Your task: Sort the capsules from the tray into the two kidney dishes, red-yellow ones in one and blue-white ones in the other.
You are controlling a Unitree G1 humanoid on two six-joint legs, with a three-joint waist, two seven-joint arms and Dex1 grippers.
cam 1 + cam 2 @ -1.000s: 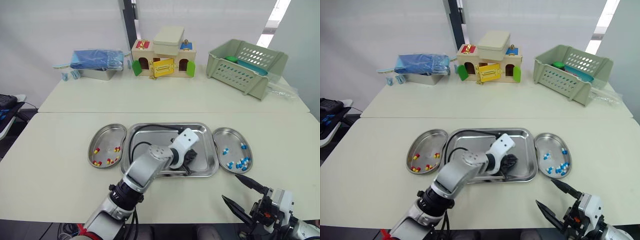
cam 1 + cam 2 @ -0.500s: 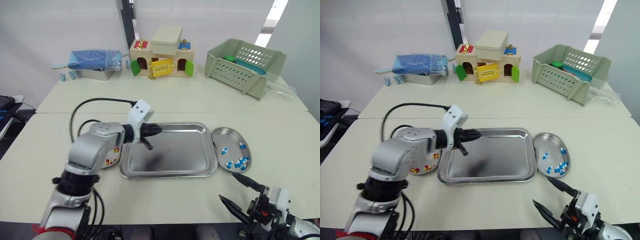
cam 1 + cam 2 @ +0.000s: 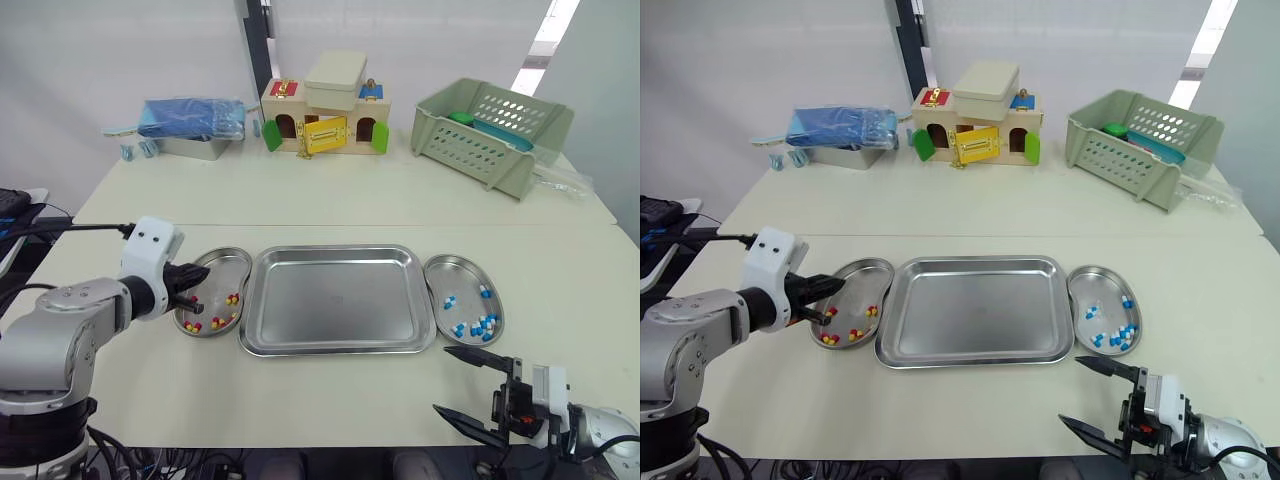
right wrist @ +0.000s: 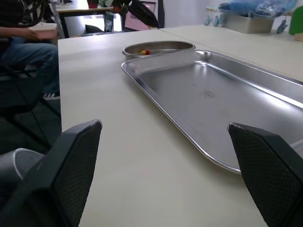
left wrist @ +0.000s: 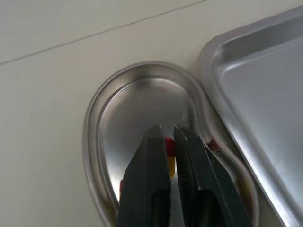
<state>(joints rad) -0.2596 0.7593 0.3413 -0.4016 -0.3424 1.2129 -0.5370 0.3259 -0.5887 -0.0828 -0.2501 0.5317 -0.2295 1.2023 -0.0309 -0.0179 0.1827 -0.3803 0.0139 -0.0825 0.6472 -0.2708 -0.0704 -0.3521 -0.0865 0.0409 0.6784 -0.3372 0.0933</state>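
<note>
The left gripper has its two black fingers drawn narrow, pinching a red-yellow capsule across its middle. The capsule hangs well above the floor of the left kidney dish, where other red-yellow capsules lie toward the near end. I judge such a capsule to be very light, smooth and hard-shelled, yet easy to crush or squirt out of a tight pinch. The waist is the right place to hold it, and only lightly. Let go, it will likely roll on the steel, but the dish wall should keep it in. The tray between the dishes shows no capsules. The right kidney dish holds the blue-white capsules. The right gripper is spread wide and grips nothing, low by the near edge of the table.
</note>
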